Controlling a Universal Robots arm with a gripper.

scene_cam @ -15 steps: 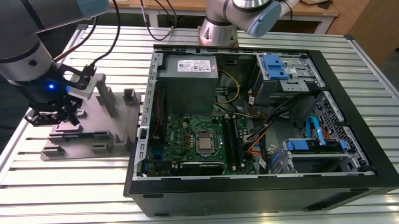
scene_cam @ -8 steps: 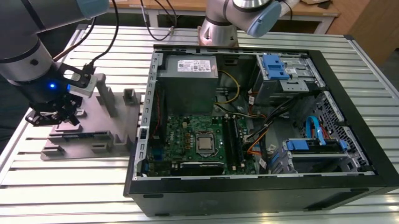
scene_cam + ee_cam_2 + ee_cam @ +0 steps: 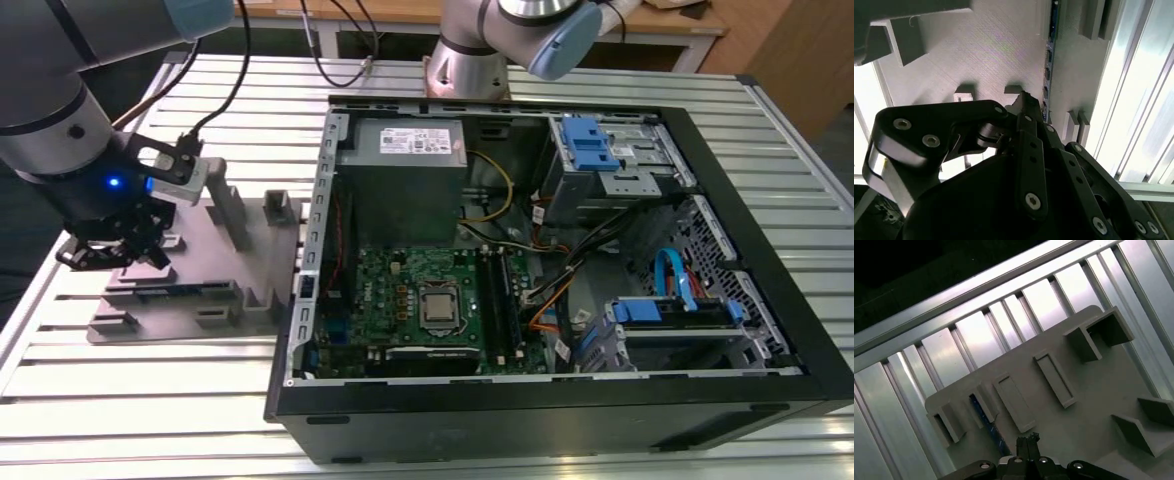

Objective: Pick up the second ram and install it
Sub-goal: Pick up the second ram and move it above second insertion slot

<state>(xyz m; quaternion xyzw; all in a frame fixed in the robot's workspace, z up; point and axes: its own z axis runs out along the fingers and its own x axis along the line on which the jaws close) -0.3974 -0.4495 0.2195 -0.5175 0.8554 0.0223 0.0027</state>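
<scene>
Black claw (image 3: 114, 255) hangs low over the grey fixture (image 3: 200, 300), above the fixture's nine o'clock edge as the exterior view shows it. In both wrist views its fingertips (image 3: 1027, 441) are drawn together with nothing between them.

Just beside those tips, and not gripped by them, is the second ram (image 3: 985, 417). It stands on its long edge in a narrow slot of the fixture. In the second wrist view it shows as a thin dark strip with bluish marks (image 3: 1050, 65) running along the plate past the claw's linkage. Low ribs and raised blocks stand around it on the fixture plate.

The claw hangs from a silver-grey arm (image 3: 80, 120) with a small blue light on its wrist. A cable loops down to the arm from twelve o'clock.

The fixture lies on a desk (image 3: 160, 400) of pale metal slats. At three o'clock from the fixture, close alongside it, an open computer case (image 3: 561, 410) lies on its side. Inside the case, the green motherboard (image 3: 400, 290) sits toward seven o'clock, with its processor socket (image 3: 438, 308) in the middle. A grey power supply (image 3: 400, 150) fills the eleven o'clock corner. Blue drive brackets show at one o'clock (image 3: 587, 140) and four o'clock (image 3: 674, 310). Beyond the case at twelve o'clock stands the base of another silver arm (image 3: 474, 60).
</scene>
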